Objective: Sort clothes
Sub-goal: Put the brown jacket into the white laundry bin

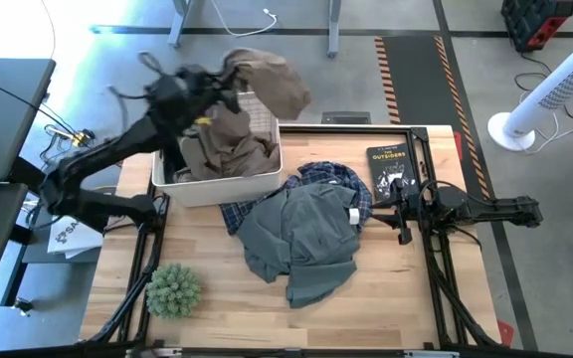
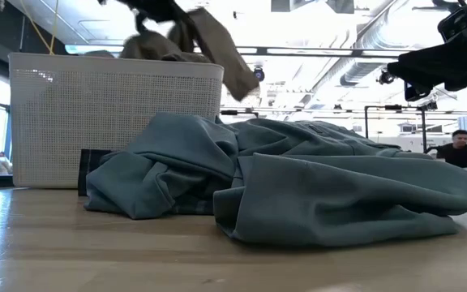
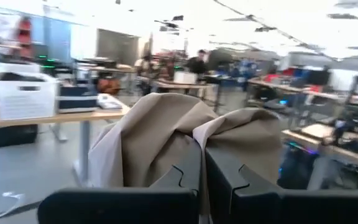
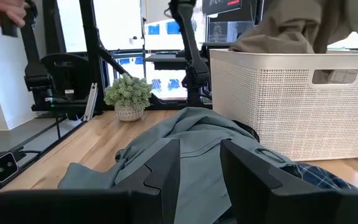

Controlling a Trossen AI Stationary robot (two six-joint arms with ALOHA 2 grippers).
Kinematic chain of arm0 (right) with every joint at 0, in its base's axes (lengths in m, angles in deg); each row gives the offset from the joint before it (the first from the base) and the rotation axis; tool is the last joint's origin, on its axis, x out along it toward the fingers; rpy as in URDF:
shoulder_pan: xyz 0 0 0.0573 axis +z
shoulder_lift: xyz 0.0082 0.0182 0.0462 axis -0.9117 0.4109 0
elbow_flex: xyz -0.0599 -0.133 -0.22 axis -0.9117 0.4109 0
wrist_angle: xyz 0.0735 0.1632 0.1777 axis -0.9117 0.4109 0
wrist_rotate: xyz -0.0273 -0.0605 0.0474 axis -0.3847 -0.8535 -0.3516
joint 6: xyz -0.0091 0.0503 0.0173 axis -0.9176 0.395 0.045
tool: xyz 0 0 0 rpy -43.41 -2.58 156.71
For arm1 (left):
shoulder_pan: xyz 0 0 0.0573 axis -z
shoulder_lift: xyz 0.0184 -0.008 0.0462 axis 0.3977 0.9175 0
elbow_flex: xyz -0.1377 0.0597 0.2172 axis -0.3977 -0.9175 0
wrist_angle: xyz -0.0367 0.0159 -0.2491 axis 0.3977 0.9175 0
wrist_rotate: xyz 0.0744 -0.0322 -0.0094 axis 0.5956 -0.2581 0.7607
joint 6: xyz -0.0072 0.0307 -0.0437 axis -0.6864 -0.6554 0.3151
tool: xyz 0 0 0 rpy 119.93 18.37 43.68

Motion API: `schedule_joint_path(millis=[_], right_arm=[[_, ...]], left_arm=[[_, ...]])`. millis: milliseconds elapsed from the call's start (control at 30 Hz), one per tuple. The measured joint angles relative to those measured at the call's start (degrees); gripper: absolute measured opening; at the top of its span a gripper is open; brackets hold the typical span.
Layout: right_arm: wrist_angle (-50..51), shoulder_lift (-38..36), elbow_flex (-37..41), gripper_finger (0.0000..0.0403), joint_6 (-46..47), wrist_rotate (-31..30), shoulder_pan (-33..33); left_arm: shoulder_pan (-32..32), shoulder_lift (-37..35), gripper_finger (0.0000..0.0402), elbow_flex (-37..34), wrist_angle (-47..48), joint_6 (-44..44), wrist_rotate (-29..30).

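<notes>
My left gripper (image 1: pixel 229 85) is above the white basket (image 1: pixel 267 181) at the table's far left, shut on the taupe-brown garment (image 1: pixel 272 80). This garment also shows in the low view (image 2: pixel 221 49) and the left wrist view (image 3: pixel 160 137). The grey-green T-shirt (image 1: pixel 301 239) lies crumpled mid-table, partly on the blue plaid shirt (image 1: pixel 338 179). My right gripper (image 4: pixel 201 165) is open and empty to the right of the T-shirt (image 4: pixel 191 140), and it also shows in the high view (image 1: pixel 403 214). The thin white garment does not show. My left gripper pinches a bunched fold of the taupe-brown garment (image 3: pixel 194 134) between its two fingers (image 3: pixel 182 171). The fingers lie about level, coming from the table's left. The cloth drapes over the fingertips. One flap (image 2: pixel 229 61) hangs out past the basket's rim, and the rest (image 1: pixel 222 139) lies in the basket.
A black book (image 1: pixel 391 169) lies at the far right, just beyond my right gripper. A small potted plant (image 1: pixel 172 288) stands near the front left. Bare wood (image 1: pixel 386 298) shows at the front right. A person (image 2: pixel 458 146) sits in the room beyond the table.
</notes>
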Motion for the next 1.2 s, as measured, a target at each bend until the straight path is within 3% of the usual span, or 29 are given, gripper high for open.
schedule_joint_path(millis=[167,367,533,767,967,1200], right_arm=[[0.0,0.0,0.0,0.0112,0.0,0.0,0.0],[0.0,0.0,0.0,0.0112,0.0,0.0,0.0],[0.0,0.0,0.0,0.0112,0.0,0.0,0.0],[0.0,0.0,0.0,0.0112,0.0,0.0,0.0],[0.0,0.0,0.0,0.0112,0.0,0.0,0.0],[0.0,0.0,0.0,0.0112,0.0,0.0,0.0]], left_arm=[[2.2,-11.9,0.0001,0.1,20.3,-4.2,12.0],[1.4,-17.5,0.0001,-1.6,46.8,3.7,13.0],[1.4,-12.6,0.0001,-10.7,47.8,12.0,4.4],[2.6,4.8,0.0,-17.1,48.2,16.8,0.3],[-0.3,15.1,0.0029,-14.0,51.8,20.8,-11.6],[-5.4,13.0,0.0109,-1.6,68.3,10.5,-16.7]])
